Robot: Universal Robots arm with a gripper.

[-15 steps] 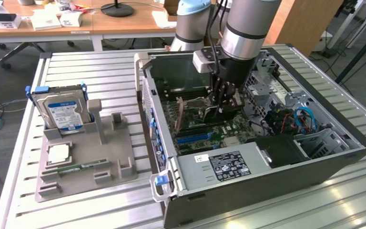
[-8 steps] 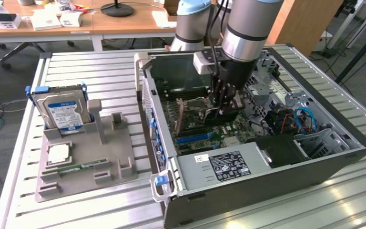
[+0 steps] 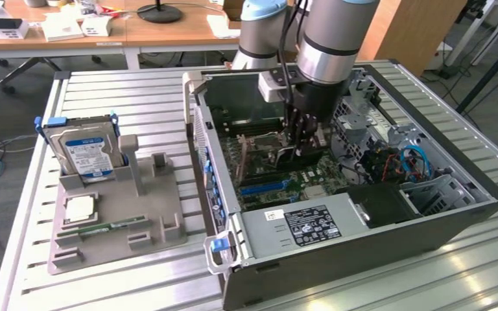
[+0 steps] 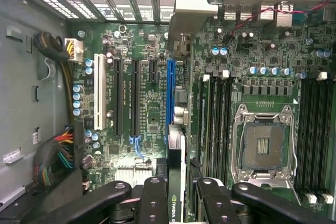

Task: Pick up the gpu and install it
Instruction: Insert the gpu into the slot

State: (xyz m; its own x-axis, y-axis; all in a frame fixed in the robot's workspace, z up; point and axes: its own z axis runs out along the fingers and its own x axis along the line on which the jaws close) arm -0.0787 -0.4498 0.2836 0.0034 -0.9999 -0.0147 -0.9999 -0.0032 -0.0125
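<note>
While tool [image 4: 179,183] grips gpu [image 4: 175,205] — inside case [image 3: 362,259], over motherboard [image 4: 147,103].

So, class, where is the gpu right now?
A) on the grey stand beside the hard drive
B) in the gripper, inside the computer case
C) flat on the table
B: the gripper holds the gpu edge-on over the motherboard, in line with its blue slot.

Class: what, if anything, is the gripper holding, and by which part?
The gripper holds the gpu, pinched across its flat faces at the edge farthest from the motherboard.
</note>
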